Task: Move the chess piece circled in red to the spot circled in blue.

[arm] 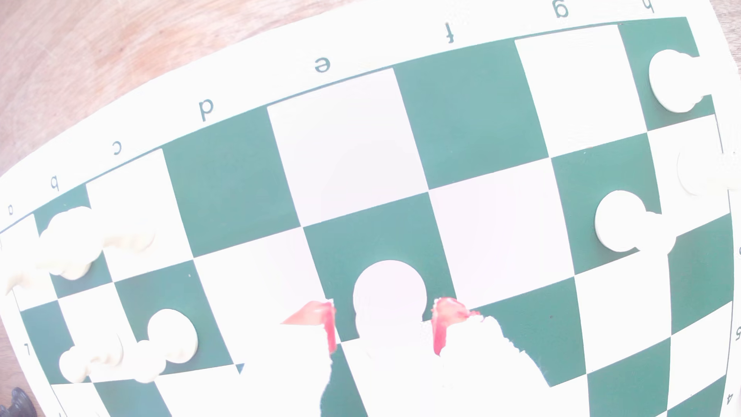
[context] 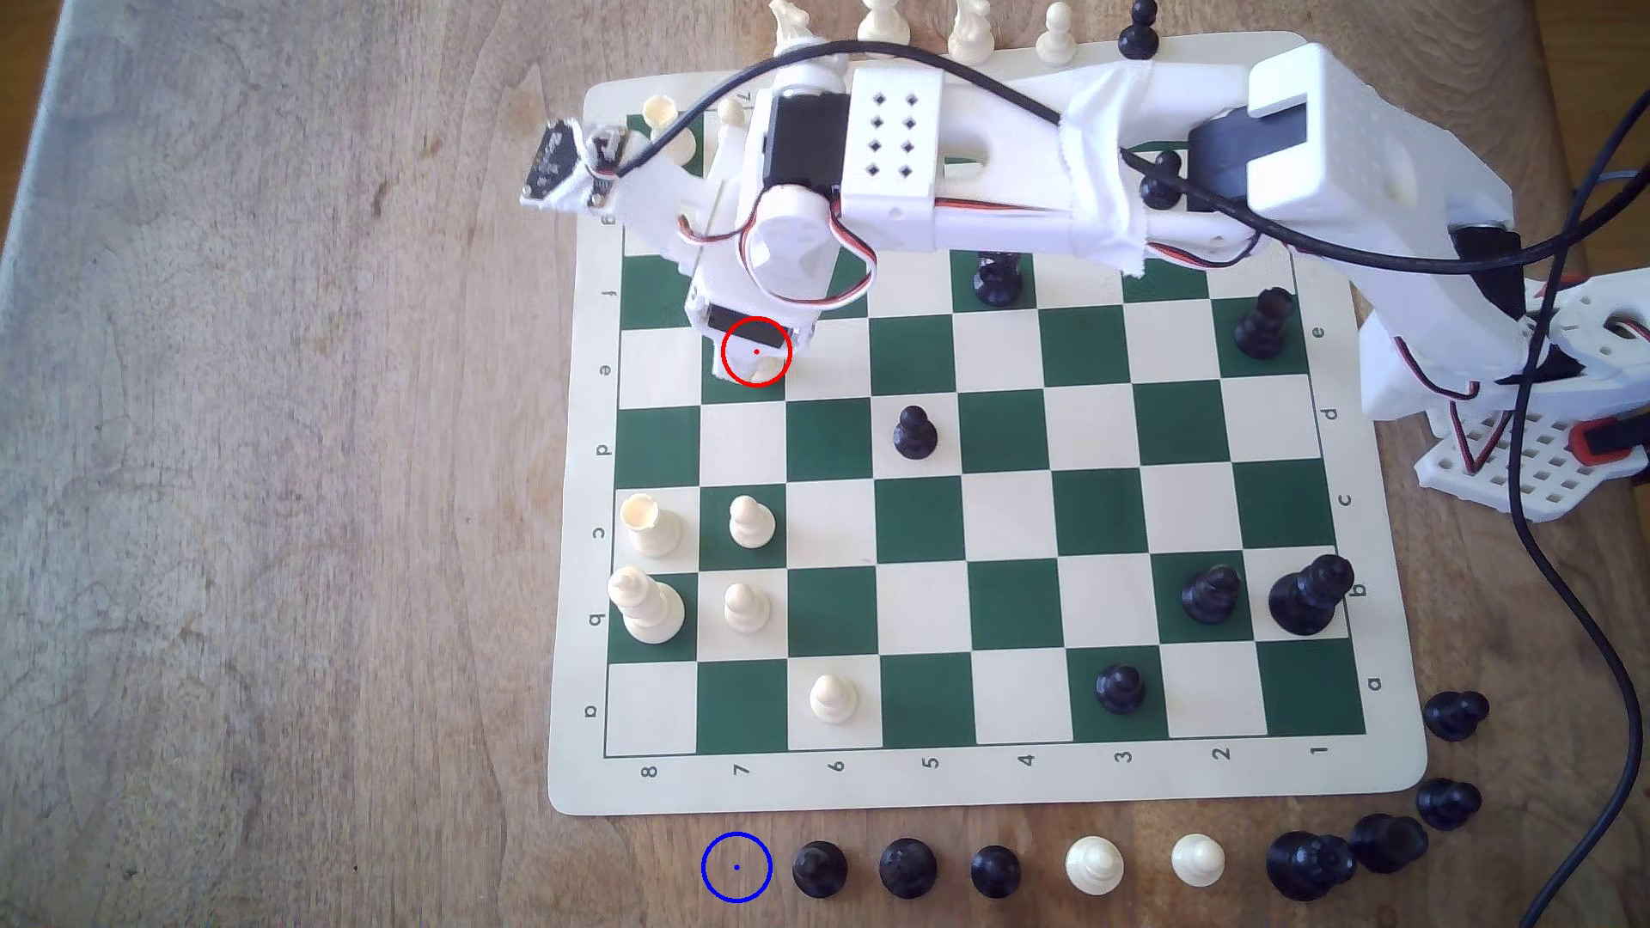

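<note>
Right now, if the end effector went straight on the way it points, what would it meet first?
Most likely the white pawn, standing between the end effector fingertips on a green square; contact cannot be judged in the overexposed wrist view.

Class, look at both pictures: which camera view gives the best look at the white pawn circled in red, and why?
The wrist view: the pawn stands on a green square between the gripper's red-tipped fingers, its round outline plain though washed out. In the exterior view the arm covers most of the pawn, leaving a cream sliver inside the red circle.
</note>
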Available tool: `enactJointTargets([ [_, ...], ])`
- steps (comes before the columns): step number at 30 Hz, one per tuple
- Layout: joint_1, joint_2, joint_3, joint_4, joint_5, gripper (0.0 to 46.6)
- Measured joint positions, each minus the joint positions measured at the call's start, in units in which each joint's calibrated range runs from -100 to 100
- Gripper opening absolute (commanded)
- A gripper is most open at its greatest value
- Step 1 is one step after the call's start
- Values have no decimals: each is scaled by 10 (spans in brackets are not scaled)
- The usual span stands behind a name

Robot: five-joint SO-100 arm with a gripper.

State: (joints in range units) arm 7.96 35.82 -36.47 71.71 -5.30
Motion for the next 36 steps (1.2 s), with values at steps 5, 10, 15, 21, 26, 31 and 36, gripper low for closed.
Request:
enactJointTargets([
  [5, -1, 1, 0, 0, 0, 140],
  [10, -1, 1, 0, 0, 0, 141],
  [15, -1, 1, 0, 0, 0, 137],
  [21, -1, 1, 0, 3, 0, 136],
  [26, -1, 4, 0, 3, 0, 117],
  [31, -1, 4, 0, 3, 0, 82],
  [36, -8, 4, 0, 3, 0, 42],
])
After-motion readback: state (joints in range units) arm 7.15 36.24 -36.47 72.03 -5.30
